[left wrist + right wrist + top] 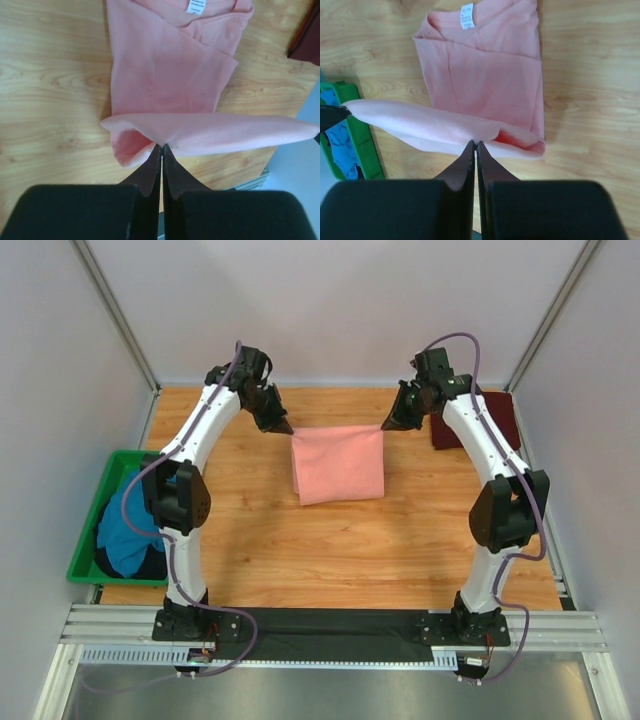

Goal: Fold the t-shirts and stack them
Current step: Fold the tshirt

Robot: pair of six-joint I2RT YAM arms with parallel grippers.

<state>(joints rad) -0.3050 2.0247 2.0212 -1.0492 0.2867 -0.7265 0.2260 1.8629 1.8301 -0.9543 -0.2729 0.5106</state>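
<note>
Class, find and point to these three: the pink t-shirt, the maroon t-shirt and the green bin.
pink t-shirt (340, 468), top view, the flat middle of the cloth.
maroon t-shirt (506, 416), top view, its uncovered right-hand part.
green bin (84, 558), top view, its near left wall.

The top camera sits high behind the 2 arm bases, tilted down and forward, far enough to take in the whole desk (250, 540), both arms and the bin (85, 550). Each wrist camera rides just behind its own end effector, left (161, 146) and right (475, 143), facing steeply down along the fingers, close to the desk. All 3 views share the pink tee (338, 465). The right wrist view also catches the bin's corner.
</note>
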